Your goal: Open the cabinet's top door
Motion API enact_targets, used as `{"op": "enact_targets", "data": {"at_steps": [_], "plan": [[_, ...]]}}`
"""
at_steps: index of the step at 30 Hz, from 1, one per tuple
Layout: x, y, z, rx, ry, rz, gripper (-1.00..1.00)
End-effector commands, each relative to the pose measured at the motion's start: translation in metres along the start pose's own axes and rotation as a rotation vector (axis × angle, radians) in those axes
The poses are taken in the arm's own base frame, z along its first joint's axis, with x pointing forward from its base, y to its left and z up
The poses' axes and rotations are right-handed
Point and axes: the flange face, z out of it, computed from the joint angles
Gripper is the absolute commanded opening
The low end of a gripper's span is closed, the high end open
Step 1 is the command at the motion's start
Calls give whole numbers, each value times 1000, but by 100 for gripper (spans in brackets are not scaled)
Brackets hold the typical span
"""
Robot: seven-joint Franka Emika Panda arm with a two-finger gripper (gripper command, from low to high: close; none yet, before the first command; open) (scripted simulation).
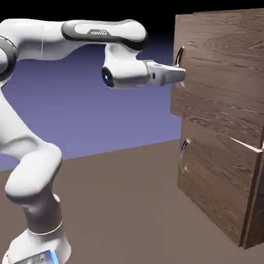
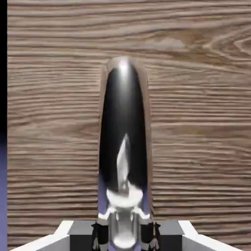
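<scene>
End effector (image 2: pixel 124 235) pinching top door (image 1: pixel 221 72) handle (image 2: pixel 123 142), fingertips mostly hidden behind it

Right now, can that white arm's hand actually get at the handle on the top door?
Yes, it seems already there: the hand is shut on the top door's handle, which fills the space between its fingertips. Nothing stands between the arm and the cabinet.

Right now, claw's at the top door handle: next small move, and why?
Probably pull straight back from the cabinet to keep swinging the top door. In the hand view the claw sits shut on the handle, its fingertips flanking it, and the door looks slightly ajar, not yet wide open.
</scene>
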Motion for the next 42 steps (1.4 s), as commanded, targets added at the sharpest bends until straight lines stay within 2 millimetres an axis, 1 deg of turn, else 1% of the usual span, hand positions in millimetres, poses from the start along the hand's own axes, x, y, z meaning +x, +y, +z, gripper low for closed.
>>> {"op": "enact_targets", "data": {"at_steps": [1,7,16,29,34,42], "plan": [[2,1,-5,10,-10,0,-100],[13,12,-37,75,-75,0,-100],[34,34,-85,181,-181,0,-100],[67,67,-135,308,-308,0,-100],[85,85,-157,370,-370,0,-100],[124,124,-192,493,-493,0,-100]]}}
